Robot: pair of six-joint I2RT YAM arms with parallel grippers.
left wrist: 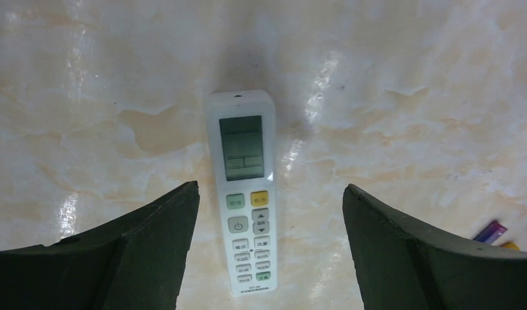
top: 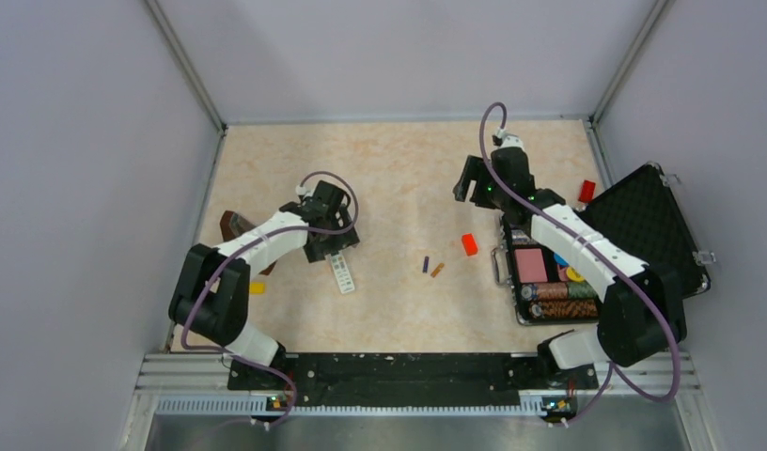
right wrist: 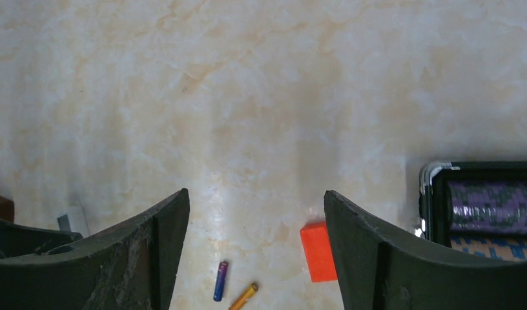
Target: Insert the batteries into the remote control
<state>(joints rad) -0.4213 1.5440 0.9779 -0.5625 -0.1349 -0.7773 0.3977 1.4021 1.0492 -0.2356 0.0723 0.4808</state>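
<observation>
The remote control (top: 341,272) (left wrist: 246,194) lies face up on the table, a white bar with its display at the far end and its buttons showing. My left gripper (top: 328,246) (left wrist: 270,188) hovers right over it, open, with a finger on each side and neither touching it. The batteries lie side by side mid-table, one purple (top: 426,265) (right wrist: 220,280) and one orange-brown (top: 438,270) (right wrist: 243,296). They also show in the left wrist view's bottom right corner (left wrist: 491,230). My right gripper (top: 474,183) (right wrist: 255,194) hangs open and empty above the table, farther back than the batteries.
A bright red block (top: 469,244) (right wrist: 318,252) sits just right of the batteries. An open black case (top: 643,225) (right wrist: 435,194) holding coloured pieces stands at the right, with another red block (top: 586,191) behind it. A yellow bar (top: 257,287) and a brown object (top: 234,225) lie by the left arm.
</observation>
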